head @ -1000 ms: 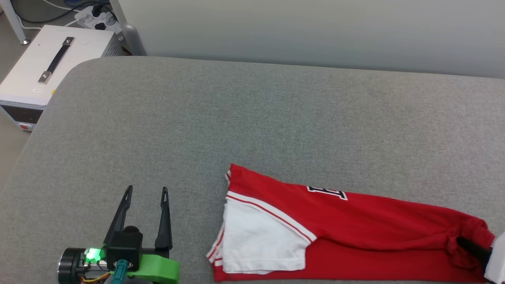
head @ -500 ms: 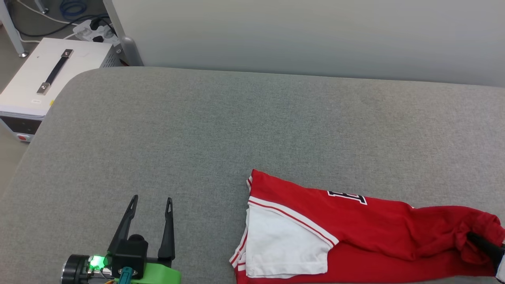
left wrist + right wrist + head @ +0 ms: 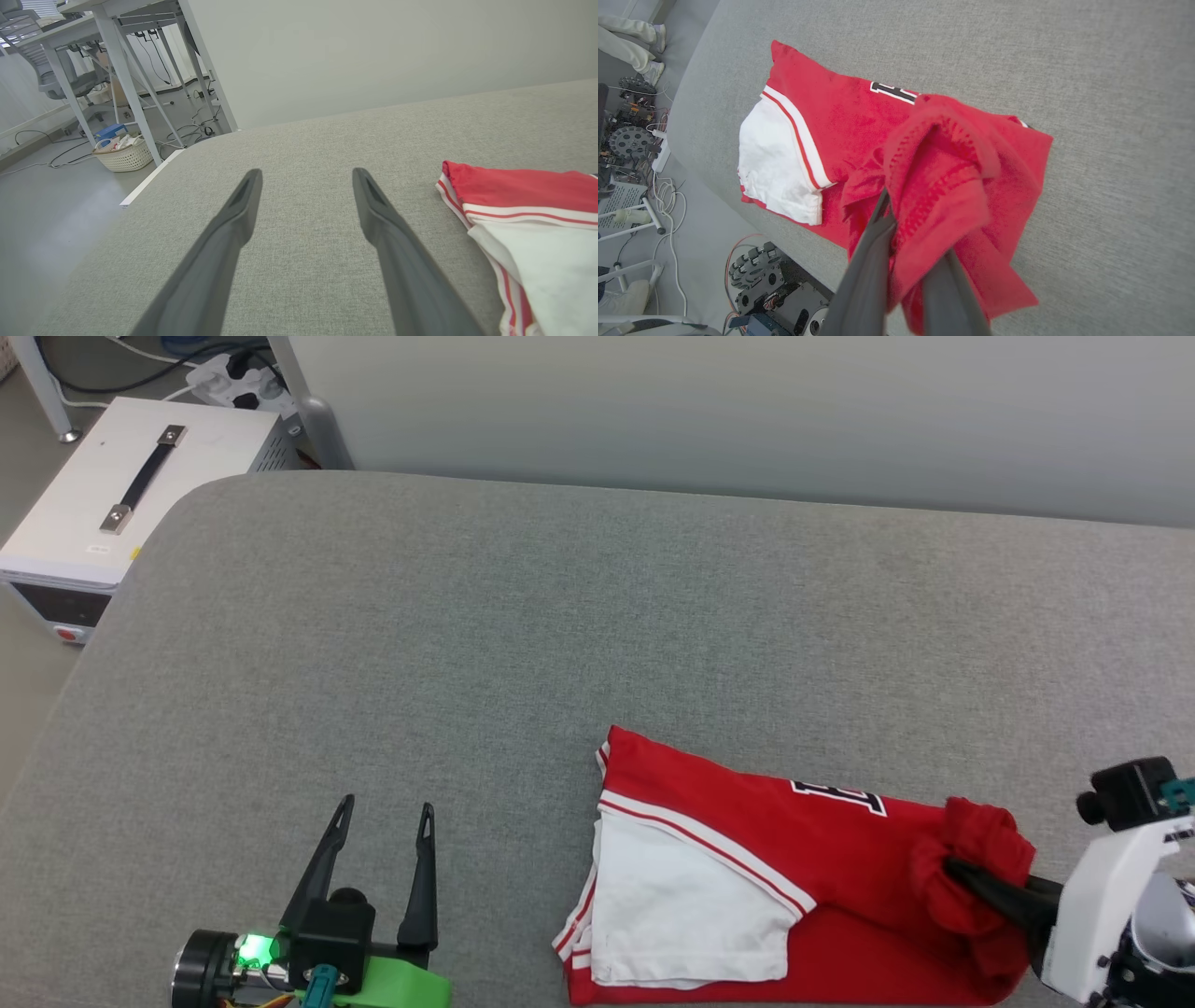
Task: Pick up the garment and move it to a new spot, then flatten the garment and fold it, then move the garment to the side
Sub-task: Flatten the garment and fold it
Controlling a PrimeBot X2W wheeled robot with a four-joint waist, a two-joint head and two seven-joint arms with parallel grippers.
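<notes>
The garment (image 3: 747,859) is seen lying as a long red strip on the near right of the grey padded surface (image 3: 560,616), its white sleeve (image 3: 691,915) laid flat on top at the left end, while the right-hand end is gathered into a bunch (image 3: 976,845) and raised off the padding. That bunch is pinched by the right gripper (image 3: 957,873), its two fingers clamped on the red cloth, as is confirmed in the right wrist view. The left gripper (image 3: 387,803) is parked at the near left, fingers spread with nothing between them, near the sleeve end but not touching it. A fold from right to left appears to be the step in hand. For a clean result, the pinched end should be carried low and level across the strip, so the cloth is laid over rather than dragged; the hem should be lined up with the left edge, and the clamp let go only once the cloth is resting flat. Crumpling in the bunch is the risk to be watched
</notes>
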